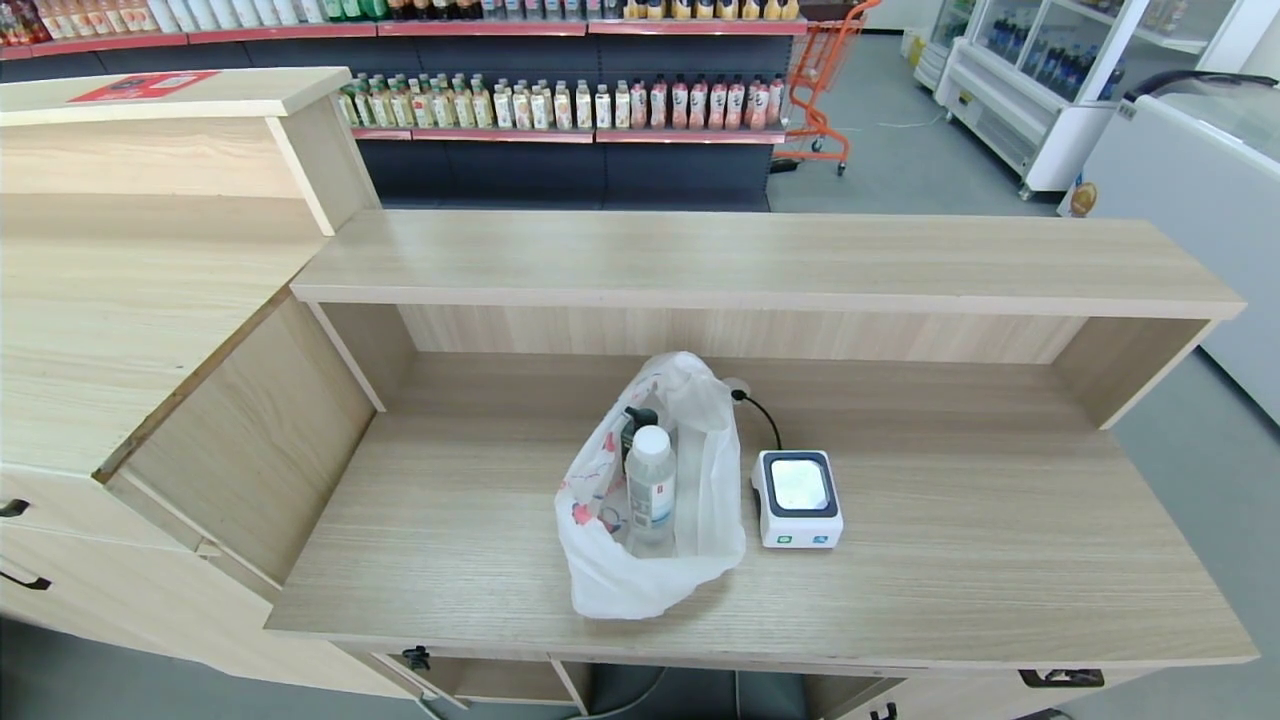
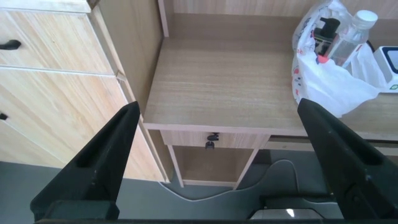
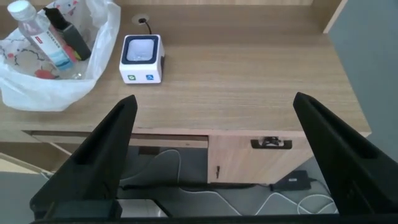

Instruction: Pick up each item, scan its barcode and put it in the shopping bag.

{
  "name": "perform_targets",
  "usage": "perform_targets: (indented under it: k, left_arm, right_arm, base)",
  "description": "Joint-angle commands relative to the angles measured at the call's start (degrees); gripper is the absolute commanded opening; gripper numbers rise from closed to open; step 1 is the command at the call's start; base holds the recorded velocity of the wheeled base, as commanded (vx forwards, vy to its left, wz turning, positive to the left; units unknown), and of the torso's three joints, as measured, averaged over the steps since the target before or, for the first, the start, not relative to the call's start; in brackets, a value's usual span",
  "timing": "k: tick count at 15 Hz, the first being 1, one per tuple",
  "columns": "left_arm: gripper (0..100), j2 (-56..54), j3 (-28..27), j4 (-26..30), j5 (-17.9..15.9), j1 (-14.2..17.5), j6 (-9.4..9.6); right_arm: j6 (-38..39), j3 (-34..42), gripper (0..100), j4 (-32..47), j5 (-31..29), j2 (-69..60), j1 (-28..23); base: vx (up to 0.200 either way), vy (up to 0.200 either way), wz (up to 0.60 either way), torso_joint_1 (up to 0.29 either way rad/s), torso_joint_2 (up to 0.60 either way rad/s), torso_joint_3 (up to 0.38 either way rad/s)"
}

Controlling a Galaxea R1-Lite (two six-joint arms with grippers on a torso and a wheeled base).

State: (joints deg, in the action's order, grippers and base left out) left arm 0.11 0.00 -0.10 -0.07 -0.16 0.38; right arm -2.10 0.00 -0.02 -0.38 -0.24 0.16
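Observation:
A white plastic shopping bag (image 1: 650, 560) stands open in the middle of the wooden counter (image 1: 1000, 560). Inside it are an upright clear bottle (image 1: 651, 488) with a white cap and a dark pump bottle (image 1: 636, 424) behind it. A white barcode scanner (image 1: 796, 497) with a dark window sits just right of the bag, its cable running back. My left gripper (image 2: 214, 168) hangs open above the counter's front left edge, away from the bag (image 2: 333, 81). My right gripper (image 3: 214, 168) is open above the front right edge, with the scanner (image 3: 142, 58) and bag (image 3: 50, 87) beyond it.
A raised shelf (image 1: 760, 260) runs along the back of the counter, and a taller cabinet (image 1: 140, 300) stands on the left. Bare counter lies on both sides of the bag and scanner. Store shelves with bottles (image 1: 560, 105) and freezers (image 1: 1180, 150) stand farther off.

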Motion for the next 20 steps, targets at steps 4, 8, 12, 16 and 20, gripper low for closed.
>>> perform_targets:
  k: [4, 8, 12, 16, 20]
  left_arm:
    - [100, 0.0, 0.0, 0.0, 0.0, 0.0, 0.24]
    - [100, 0.0, 0.0, 0.0, 0.1, 0.0, -0.03]
    - [100, 0.0, 0.0, 0.0, 0.1, 0.0, -0.03]
    - [100, 0.0, 0.0, 0.0, 0.1, 0.0, -0.03]
    - [100, 0.0, 0.0, 0.0, 0.1, 0.0, -0.03]
  right_arm:
    - [-0.2, 0.0, 100, 0.0, -0.1, 0.2, 0.0]
    - [-0.1, 0.0, 100, 0.0, -0.1, 0.2, 0.0]
    - [-0.6, 0.0, 0, 0.1, 0.0, 0.2, 0.0]
    - [-0.7, 0.0, 0, 0.1, 0.1, 0.2, 0.0]
    - [0.5, 0.0, 0, 0.1, -0.1, 0.2, 0.0]
  base:
    - [0.2, -0.2, 0.0, 0.006, 0.0, 0.0]
    - [0.05, -0.05, 0.0, 0.001, 0.0, 0.001]
    - [0.15, 0.0, 0.0, -0.001, 0.0, 0.001]
    - [0.0, 0.0, 0.0, 0.0, 0.0, 0.0]
    - [0.0, 0.0, 0.0, 0.0, 0.0, 0.0]
